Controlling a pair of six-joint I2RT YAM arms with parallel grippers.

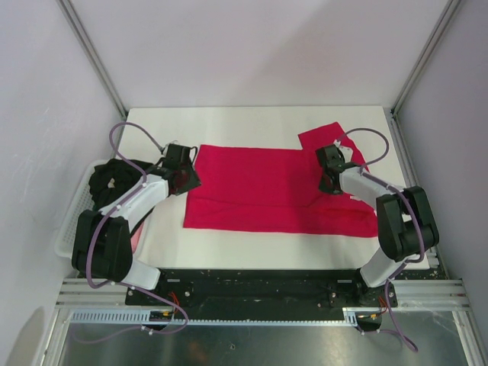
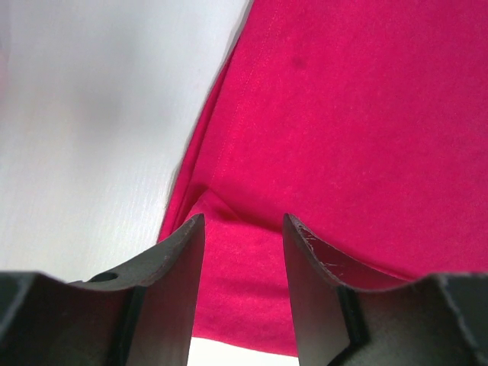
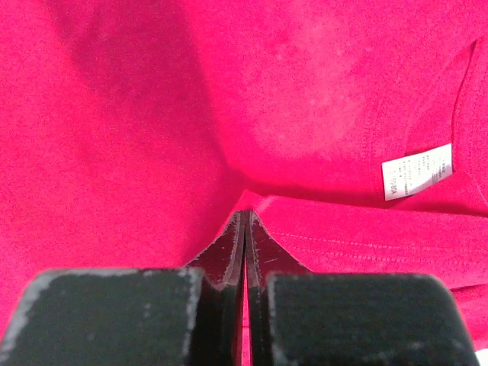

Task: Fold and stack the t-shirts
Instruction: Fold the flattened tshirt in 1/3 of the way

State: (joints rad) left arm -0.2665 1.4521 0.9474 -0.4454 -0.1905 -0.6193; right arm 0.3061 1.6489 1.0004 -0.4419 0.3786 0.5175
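I have the crimson t-shirt (image 1: 274, 191) lying mostly flat across the middle of the white tabletop (image 1: 229, 122), with one sleeve poking out toward the far right corner. My right hand (image 3: 245, 221) is pinched tight on a ridge of the cloth near the collar end, close to the white care label (image 3: 415, 169). My left hand (image 2: 244, 229) sits at the opposite edge with its fingers a moderate gap apart, straddling a small raised fold without gripping it. The imbalance is my main worry. If I lift or drag now, only the right side travels, so the shirt would skew or bunch and the fold line would come out crooked. The left fingers could also close on only the top layer, or on nothing, because the fold between them looks shallow. I can't tell how many layers the right pinch holds, and a thin bite on soft cloth may slip free mid-fold. The black t-shirt (image 1: 107, 179) sits heaped in the white lattice basket (image 1: 70, 229) just beside the left arm, so a wide swing could snag it.
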